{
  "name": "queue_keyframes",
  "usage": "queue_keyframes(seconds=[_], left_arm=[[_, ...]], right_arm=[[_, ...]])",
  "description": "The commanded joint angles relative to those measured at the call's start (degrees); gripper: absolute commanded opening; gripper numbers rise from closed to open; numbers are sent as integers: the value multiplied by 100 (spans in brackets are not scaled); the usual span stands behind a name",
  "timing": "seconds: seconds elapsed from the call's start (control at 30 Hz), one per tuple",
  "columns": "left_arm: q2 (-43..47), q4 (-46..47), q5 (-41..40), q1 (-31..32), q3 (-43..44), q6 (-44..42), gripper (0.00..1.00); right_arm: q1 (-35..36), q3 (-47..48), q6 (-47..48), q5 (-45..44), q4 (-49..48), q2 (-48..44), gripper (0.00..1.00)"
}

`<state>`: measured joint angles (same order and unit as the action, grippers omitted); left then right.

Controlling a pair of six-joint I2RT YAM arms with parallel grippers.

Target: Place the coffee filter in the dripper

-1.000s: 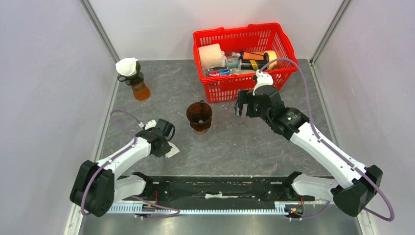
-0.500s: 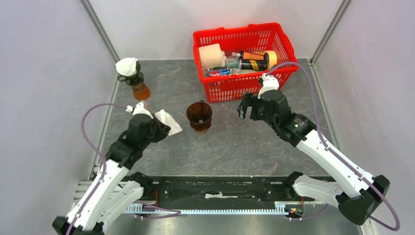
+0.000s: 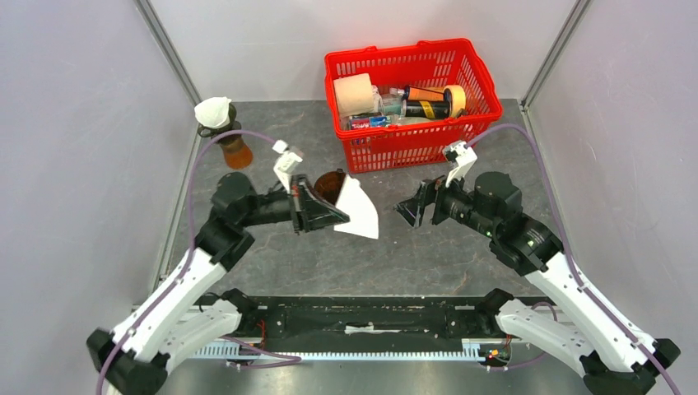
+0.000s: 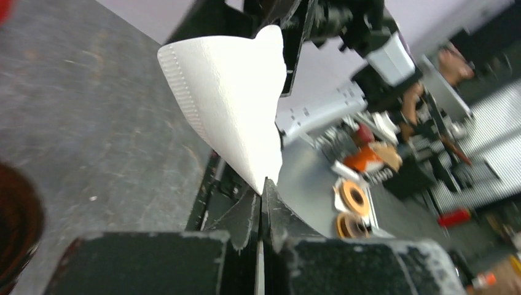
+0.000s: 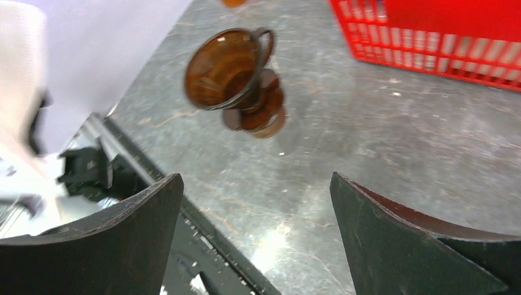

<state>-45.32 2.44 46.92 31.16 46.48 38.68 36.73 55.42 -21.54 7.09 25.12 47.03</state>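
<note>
Left hand [image 3: 331, 216]: clenched on the coffee filter [image 3: 359, 211]; in my left wrist view the two fingers [image 4: 246, 216] are pressed together with a narrow corner of the paper nipped between them.
Filter against the hand: it fans up and away from the fingertips, the wide end furthest from the hand (only that one corner is caught).
Where the filter is: in the air, not in the dripper [image 3: 332, 184]. From the top camera it sits just to the right of the dripper's rim and seems to overlap it, though I can't judge the height from that angle.
Right hand [image 3: 411, 211]: released, jaws spread wide, holding nothing. It hovers over the grey surface [image 3: 444, 247] to the right of the dripper and faces it, with the dripper framed between its fingers in the right wrist view.
Writing: none I can read. The labels on the items in the red basket [image 3: 411, 141] are too small.
Filter's look: plain white paper, a flattened cone, with a crimped, ribbed seam down one edge.
Dripper's look: translucent brown cone with a loop handle, upright on its round base.
</note>
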Motion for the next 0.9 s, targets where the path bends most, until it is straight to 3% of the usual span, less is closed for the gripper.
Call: queue_keyframes(seconds=[0.0, 0.2, 0.87], left_arm=[[-525, 1079, 1317, 446, -39, -855, 2], [-887, 1048, 1622, 535, 32, -1415, 2], [-1242, 943, 1196, 646, 27, -1713, 2]], right_arm=[[-18, -288, 115, 1401, -408, -392, 97], [-18, -625, 314, 2027, -600, -976, 97], [-19, -626, 277, 3246, -1225, -474, 97]])
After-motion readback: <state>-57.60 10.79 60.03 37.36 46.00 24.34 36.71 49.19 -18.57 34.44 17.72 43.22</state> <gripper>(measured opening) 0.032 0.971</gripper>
